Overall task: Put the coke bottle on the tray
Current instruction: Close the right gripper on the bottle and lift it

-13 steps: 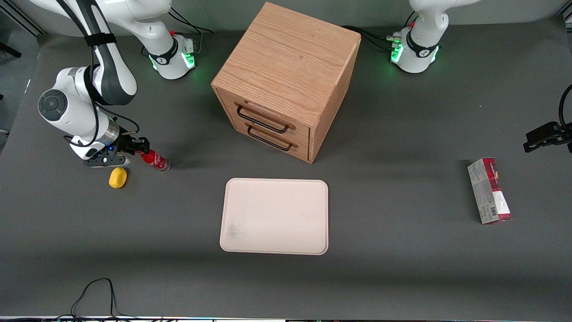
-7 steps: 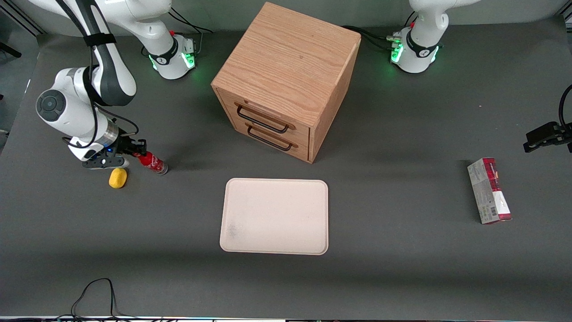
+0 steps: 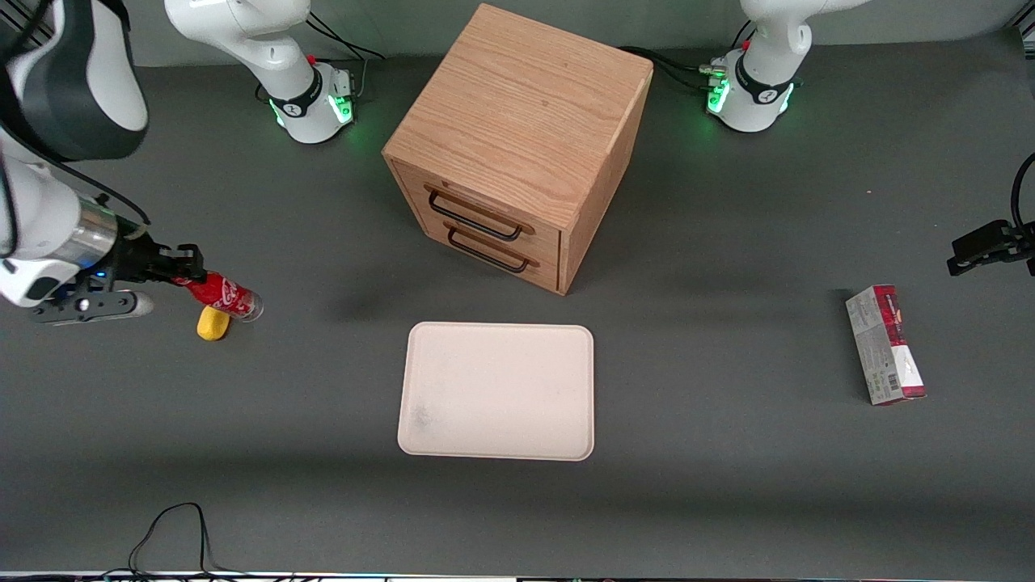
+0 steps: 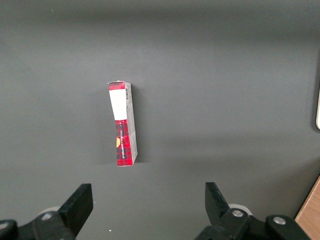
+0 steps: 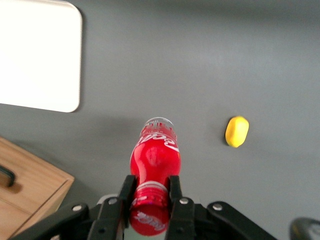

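The small red coke bottle (image 3: 222,296) with white script hangs in the air, tilted, held by its cap end. My right gripper (image 3: 187,271) is shut on its neck, lifted above the table at the working arm's end. In the right wrist view the bottle (image 5: 154,160) sticks out from between the gripper (image 5: 150,189), its fingers (image 5: 127,192) pressed on the neck just under the cap. The cream tray (image 3: 497,391) lies flat near the table's middle, nearer the front camera than the cabinet, and is empty. One of its corners shows in the right wrist view (image 5: 40,55).
A yellow lemon-like object (image 3: 213,323) lies on the table below the held bottle, also in the right wrist view (image 5: 236,131). A wooden two-drawer cabinet (image 3: 517,145) stands farther back than the tray. A red-and-grey carton (image 3: 885,344) lies toward the parked arm's end.
My gripper has lifted the coke bottle off the table and risen toward the camera, shifting outward over the yellow object. Nothing else has moved.
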